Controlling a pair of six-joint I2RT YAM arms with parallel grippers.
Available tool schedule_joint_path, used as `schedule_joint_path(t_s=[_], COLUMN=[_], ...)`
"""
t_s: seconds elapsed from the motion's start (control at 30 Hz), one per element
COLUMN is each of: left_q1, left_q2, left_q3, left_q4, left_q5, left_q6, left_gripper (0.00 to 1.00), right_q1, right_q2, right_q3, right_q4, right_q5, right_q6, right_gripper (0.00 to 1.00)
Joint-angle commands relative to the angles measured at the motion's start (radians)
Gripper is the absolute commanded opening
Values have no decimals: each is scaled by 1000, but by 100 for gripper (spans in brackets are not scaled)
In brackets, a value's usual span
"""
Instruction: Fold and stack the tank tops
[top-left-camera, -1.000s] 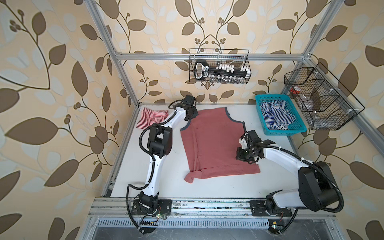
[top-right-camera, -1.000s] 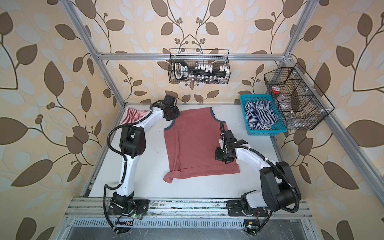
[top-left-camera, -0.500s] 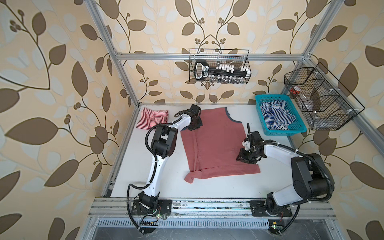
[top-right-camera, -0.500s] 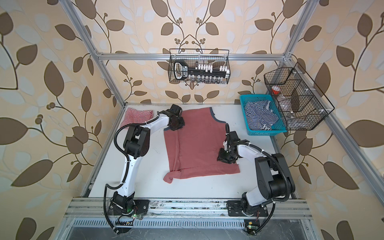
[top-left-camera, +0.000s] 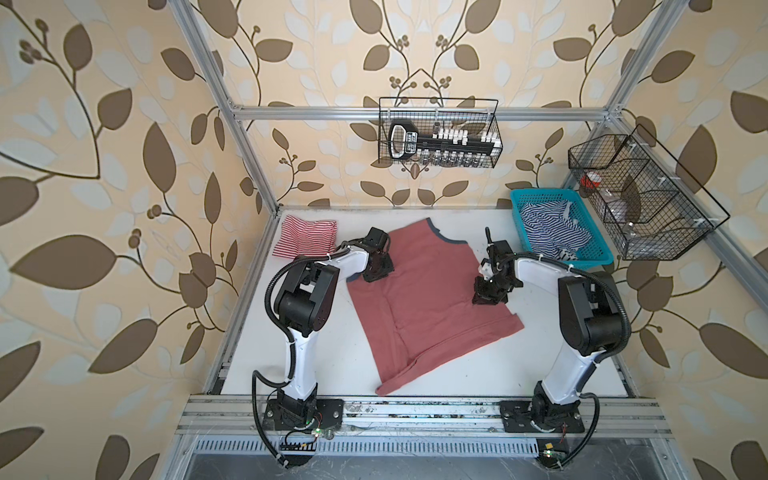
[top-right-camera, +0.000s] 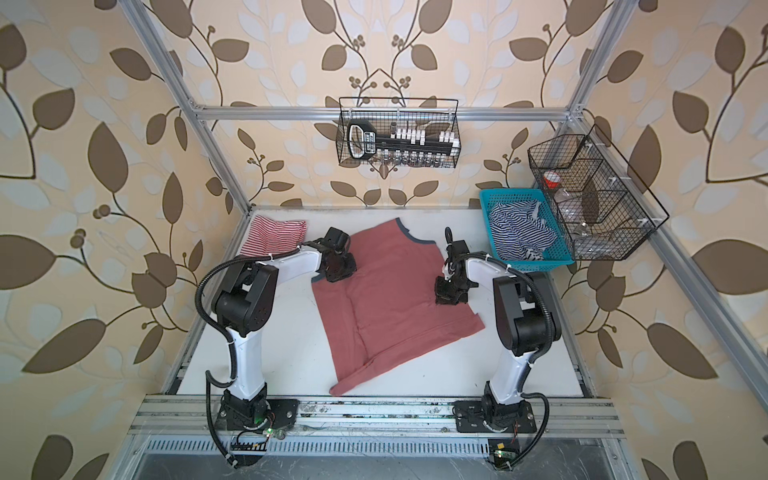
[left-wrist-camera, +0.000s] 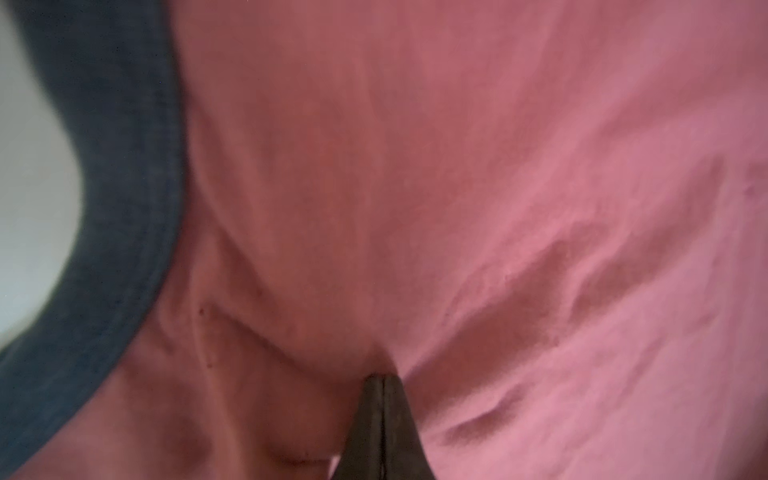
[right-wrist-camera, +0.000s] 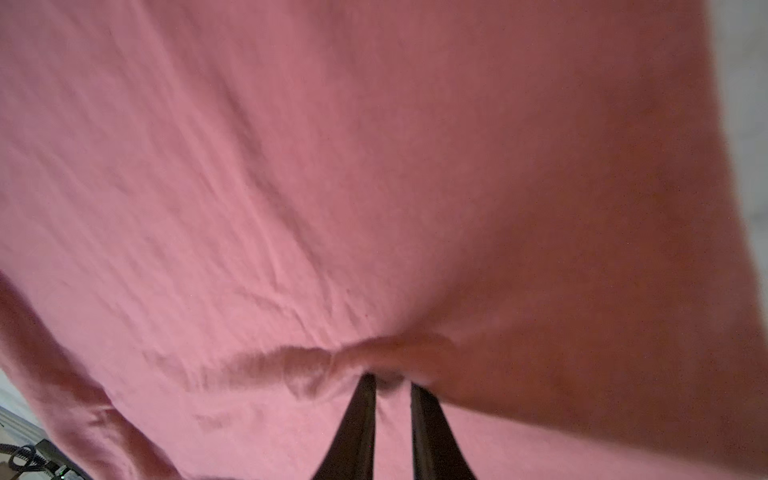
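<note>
Blurred red tank top (left-wrist-camera: 457, 166) close-up

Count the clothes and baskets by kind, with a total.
Tops on the table: 2 (striped top, red top)
Cloth in a basket: 1 (navy-striped cloth)
Wire baskets: 2 (back wire basket, side wire basket)
Plastic baskets: 1 (blue basket)
Total: 6

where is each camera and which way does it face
Top views: high at the front, looking down at the table; left arm and right arm whole.
Left wrist: on the left arm, looking along the left gripper, shut on the red tank top.
Right wrist: on the right arm, looking along the right gripper, pinching the same top.
Shared: all four show the red tank top.
</note>
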Motion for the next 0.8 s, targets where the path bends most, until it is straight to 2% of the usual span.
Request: schedule_joint_path(t_s=[0.0,0.23,0.43,0.7,0.77], left_q1=[-1,-63,-126,-241,-263], left_q2=[-18,-124,-191,-271,-290], left_q3=[-144,-324,-484,-582,-600], left_q4=[-203,-171,-123,-123,-128], left_q5=[17,46,92,130,133], left_q6=[-29,-38,-101,-189,-211], left_gripper=[7,7,9,11,11], right_q1=[-4,-5,17,86,93], right_q2=[120,294,489,739,773], right_q3=[76,365,695,1163,1227], right_q4=[-57,-170,-305,-440,-433], right_q5=[47,71,57,-39,-82], right_q6=[-55,-74,-99,-114,-98], right_gripper=[14,5,1,0,0])
